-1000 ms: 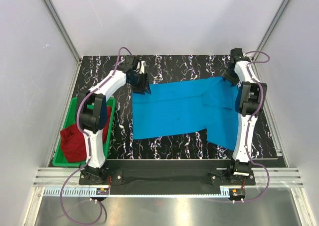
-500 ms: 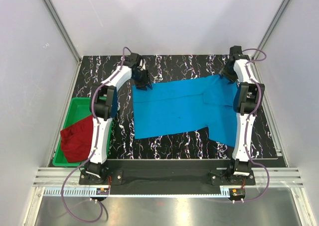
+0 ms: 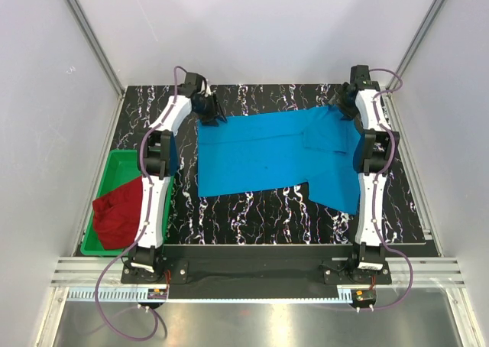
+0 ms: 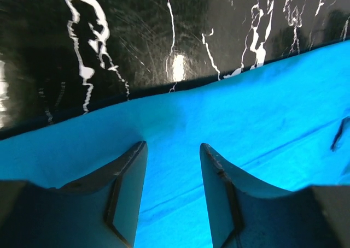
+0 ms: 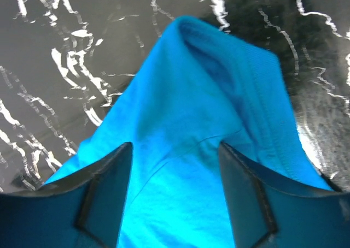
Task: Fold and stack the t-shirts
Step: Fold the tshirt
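Top external view first: I see the sky-blue t-shirt (image 3: 260, 152) spread flat across the middle of the black marbled table (image 3: 252, 209), with one part running down toward 4 o'clock beside the right arm. The left gripper (image 3: 208, 111) sits at the shirt's 10 o'clock corner, and the right gripper (image 3: 348, 110) sits at its 2 o'clock corner. Both arms are stretched out toward the far edge of the table.

At 8 o'clock, off the table's left side, a green bin (image 3: 114, 160) holds the dark red t-shirt (image 3: 118, 213). It lies crumpled, and all of it lies within the bin's near rim. It is well apart from the blue one.

On the left wrist camera, my left fingers (image 4: 131, 171) stand moderately apart just above the blue cloth. The fabric shows smooth and flat in the gap between them, and I see nothing pinched. The shirt's edge runs across from 9 o'clock to 2 o'clock, with bare marble beyond it.

On the right wrist camera, my right fingers (image 5: 240, 171) are spread wide. The cloth rises into a bunched peak at 12 o'clock, beyond the tips, and a stitched hem curves down its right side. The fabric lies under the gap between the two fingers, and neither finger is clamping it.
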Robot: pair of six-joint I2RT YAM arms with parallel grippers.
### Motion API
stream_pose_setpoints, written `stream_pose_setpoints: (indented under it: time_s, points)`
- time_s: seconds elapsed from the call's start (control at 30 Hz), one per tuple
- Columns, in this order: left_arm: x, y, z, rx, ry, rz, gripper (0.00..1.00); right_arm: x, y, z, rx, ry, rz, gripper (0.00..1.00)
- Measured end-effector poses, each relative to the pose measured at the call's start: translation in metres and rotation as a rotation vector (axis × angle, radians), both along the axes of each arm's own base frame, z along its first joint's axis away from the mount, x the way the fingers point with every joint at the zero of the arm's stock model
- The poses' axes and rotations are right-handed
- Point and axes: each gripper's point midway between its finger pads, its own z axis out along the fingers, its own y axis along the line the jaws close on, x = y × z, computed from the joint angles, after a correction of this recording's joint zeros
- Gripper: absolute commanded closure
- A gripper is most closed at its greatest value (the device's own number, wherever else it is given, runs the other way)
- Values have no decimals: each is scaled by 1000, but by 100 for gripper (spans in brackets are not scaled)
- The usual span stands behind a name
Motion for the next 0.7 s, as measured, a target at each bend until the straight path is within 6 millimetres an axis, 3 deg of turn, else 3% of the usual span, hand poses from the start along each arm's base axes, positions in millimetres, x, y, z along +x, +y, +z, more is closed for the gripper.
stream_pose_setpoints:
  time_s: [0.17, 0.27, 0.37, 0.47, 0.53, 0.6, 0.7]
  points:
    - [-2, 5, 13, 7, -13, 2, 49, -8, 3, 16, -7, 5, 36, 22]
    - [-20, 7, 37, 22, -18, -8, 50, -32, 1, 40, -33, 38, 55, 21]
    - [-47, 7, 79, 48, -62, -25, 51, -72, 1, 81, -43, 46, 57, 21]
    - [-97, 5, 120, 92, -115, -54, 52, -122, 10, 124, -16, 11, 57, 15]
    - [-145, 1, 135, 125, -145, -86, 52, -156, 20, 144, 16, -24, 66, 15]
    - [-193, 1, 132, 154, -131, -120, 53, -190, 30, 152, 34, -26, 80, 16]
    - [-260, 9, 103, 201, -67, -158, 53, -240, 51, 148, 50, -28, 129, 18]
